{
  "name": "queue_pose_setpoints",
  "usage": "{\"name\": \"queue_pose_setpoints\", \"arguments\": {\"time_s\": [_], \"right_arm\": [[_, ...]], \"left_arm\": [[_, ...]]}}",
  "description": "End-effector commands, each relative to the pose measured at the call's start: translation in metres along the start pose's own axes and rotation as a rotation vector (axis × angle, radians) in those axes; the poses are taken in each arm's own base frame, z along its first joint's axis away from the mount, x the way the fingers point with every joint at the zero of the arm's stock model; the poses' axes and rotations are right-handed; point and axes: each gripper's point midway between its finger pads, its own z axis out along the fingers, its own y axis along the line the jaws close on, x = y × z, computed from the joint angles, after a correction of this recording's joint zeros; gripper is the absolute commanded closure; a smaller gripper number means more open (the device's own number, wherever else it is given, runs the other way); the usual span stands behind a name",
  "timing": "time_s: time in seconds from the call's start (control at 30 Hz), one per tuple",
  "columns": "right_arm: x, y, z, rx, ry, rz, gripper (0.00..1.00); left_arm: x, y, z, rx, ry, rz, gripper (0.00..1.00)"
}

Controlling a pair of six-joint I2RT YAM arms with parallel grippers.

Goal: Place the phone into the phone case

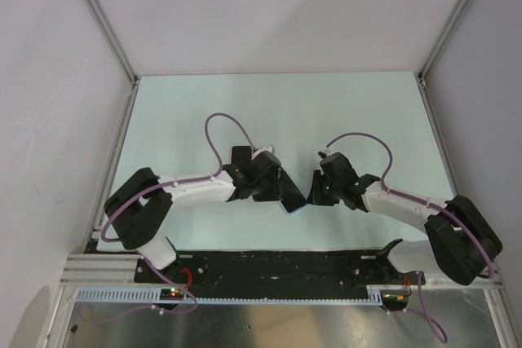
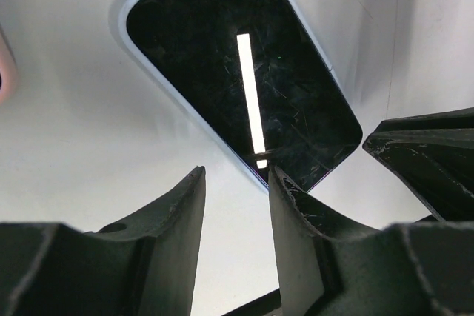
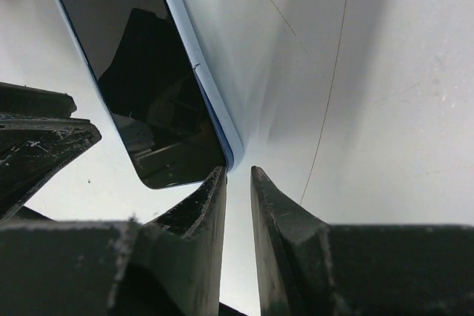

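Wrist views reveal the phone; left hand parted partway, right hand barely parted, both empty.

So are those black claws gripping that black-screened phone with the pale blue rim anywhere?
No, nothing is held. The black-screened, blue-rimmed phone lies flat on the white table; the left gripper and right gripper each have only bare table between their fingers.

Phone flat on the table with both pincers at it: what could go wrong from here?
The left pincer and right pincer crowd the same end of the phone, so they may collide. The phone lies flat, so either could skid across its screen or shove it away instead of gripping.
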Motion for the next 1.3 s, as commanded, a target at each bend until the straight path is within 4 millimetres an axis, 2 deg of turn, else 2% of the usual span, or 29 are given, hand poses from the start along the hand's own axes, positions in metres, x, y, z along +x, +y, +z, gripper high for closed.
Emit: {"name": "queue_pose_setpoints", "arguments": {"time_s": [0.0, 0.3, 0.47, 1.07, 1.27], "right_arm": [[0.000, 0.005, 0.003, -0.016, -0.002, -0.015, 0.76], [0.005, 0.009, 0.006, -0.025, 0.010, -0.025, 0.76], [0.009, 0.005, 0.011, -0.002, 0.027, -0.023, 0.77], [0.030, -0.020, 0.024, 0.184, 0.083, -0.098, 0.95], [0.044, -0.019, 0.034, 0.227, 0.117, -0.150, 0.98]], "left_arm": [[0.001, -0.010, 0.005, 0.021, -0.010, -0.013, 0.56], [0.007, -0.008, 0.011, 0.014, 0.005, -0.009, 0.57], [0.010, -0.007, 0.014, 0.009, 0.013, -0.010, 0.58], [0.013, -0.007, 0.020, 0.006, 0.027, -0.011, 0.60], [0.015, -0.005, 0.023, 0.002, 0.034, -0.011, 0.60]]}}
